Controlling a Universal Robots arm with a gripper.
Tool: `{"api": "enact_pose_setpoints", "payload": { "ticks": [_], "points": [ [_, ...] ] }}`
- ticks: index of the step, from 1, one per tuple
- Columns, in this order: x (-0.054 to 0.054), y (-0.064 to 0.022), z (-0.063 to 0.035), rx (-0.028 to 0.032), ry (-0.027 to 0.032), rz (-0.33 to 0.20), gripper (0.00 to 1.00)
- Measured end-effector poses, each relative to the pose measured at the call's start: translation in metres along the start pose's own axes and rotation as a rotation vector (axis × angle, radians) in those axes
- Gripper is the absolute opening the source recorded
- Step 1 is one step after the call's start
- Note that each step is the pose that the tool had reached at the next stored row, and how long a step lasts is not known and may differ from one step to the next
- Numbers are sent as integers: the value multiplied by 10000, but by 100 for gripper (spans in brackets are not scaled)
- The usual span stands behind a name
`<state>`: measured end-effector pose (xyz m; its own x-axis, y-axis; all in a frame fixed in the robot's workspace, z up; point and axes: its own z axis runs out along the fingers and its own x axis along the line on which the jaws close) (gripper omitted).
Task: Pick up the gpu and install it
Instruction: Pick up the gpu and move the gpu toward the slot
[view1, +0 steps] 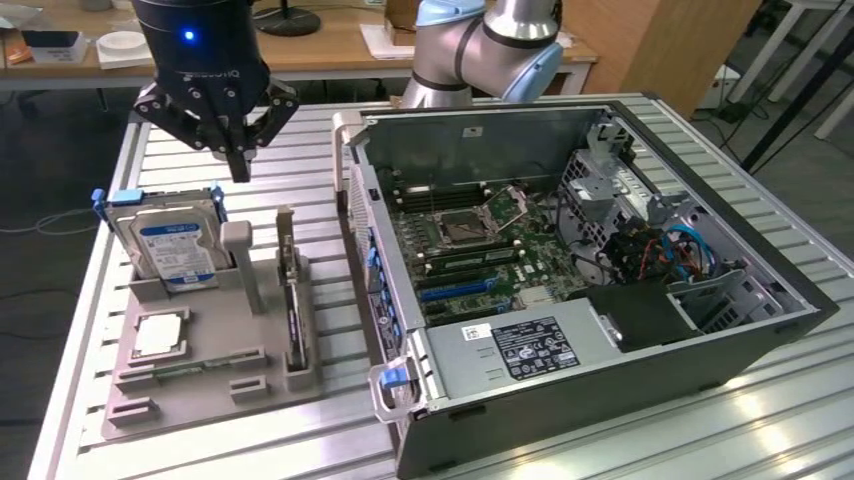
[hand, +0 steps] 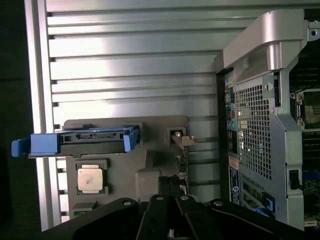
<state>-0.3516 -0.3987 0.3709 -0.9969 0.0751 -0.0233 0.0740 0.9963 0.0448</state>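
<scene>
Fingers (view1: 242, 158): pressed together to a point, nothing held.
Gripper (view1: 240, 174): hung in the air over the table (view1: 307, 150), beyond the holder's 12 o'clock end in the exterior view.
GPU (view1: 294, 320): stood on edge in a slot of the grey holder (view1: 214, 335), at about 5 o'clock from the fingers, well apart and untouched.
Hard drive (view1: 171, 245): stood upright in the holder, at 7 o'clock from the fingers and 10 o'clock from the GPU.
Case (view1: 601, 425): laid open, at 3 o'clock from the holder.
</scene>
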Motion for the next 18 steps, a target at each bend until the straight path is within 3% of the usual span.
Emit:
{"api": "enact_pose_setpoints", "payload": {
  "ticks": [15,18],
  "points": [
    [0,0,0,0,1,0,11],
    [1,-2,36,1,1,0,11]
  ]
}}
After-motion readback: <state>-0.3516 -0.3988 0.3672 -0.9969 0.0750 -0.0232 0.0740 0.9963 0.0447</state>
